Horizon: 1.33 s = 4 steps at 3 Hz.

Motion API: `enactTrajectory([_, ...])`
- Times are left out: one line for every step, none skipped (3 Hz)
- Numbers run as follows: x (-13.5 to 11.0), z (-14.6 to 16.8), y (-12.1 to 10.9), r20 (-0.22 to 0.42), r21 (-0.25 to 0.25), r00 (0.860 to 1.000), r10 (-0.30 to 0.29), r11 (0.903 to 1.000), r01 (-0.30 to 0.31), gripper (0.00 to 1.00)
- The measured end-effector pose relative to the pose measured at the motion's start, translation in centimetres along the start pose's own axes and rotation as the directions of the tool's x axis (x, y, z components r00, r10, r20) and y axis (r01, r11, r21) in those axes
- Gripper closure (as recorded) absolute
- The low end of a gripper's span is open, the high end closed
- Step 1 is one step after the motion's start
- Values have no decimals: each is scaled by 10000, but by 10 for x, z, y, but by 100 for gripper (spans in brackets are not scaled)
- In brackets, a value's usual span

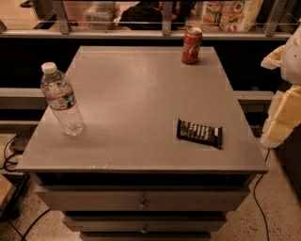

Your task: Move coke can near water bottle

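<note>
Gripper point(286, 113) at right frame edge, off table point(131, 103), apart from everything; how wide open, can't tell. One coke can point(192, 45), upright, far-right corner. One water bottle point(61, 100), upright, near-left side, well apart from can. One candy bar point(199, 133), flat, near right.

One coke can point(192, 45), one water bottle point(61, 99), one candy bar point(199, 133), one gripper point(283, 110) at right edge.

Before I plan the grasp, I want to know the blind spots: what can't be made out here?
Gripper: at the camera view's right edge beside the table, mostly cut off by the frame.
Bar: wrapper print too small to read.
Bottle: label text too small.
Clutter behind the can: blurred, cut by the top edge.
Lowest drawer: cut by the bottom edge.
</note>
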State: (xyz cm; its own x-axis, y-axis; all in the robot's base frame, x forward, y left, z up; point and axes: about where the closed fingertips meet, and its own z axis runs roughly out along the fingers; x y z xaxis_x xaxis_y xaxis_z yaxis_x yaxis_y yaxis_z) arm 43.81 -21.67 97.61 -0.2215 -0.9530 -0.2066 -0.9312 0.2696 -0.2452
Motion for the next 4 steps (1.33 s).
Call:
enactTrajectory([0, 0, 0, 1, 4, 10000, 0, 10000, 0, 0])
enactTrajectory([-4, -1, -1, 534, 73, 9985, -125, 9999, 122, 0])
enactTrajectory([-12, 0, -10, 2063, 279, 9785, -75, 9996, 17, 0])
enactTrajectory([-16, 0, -18, 2905, 524, 9568, 106, 9983, -270, 0])
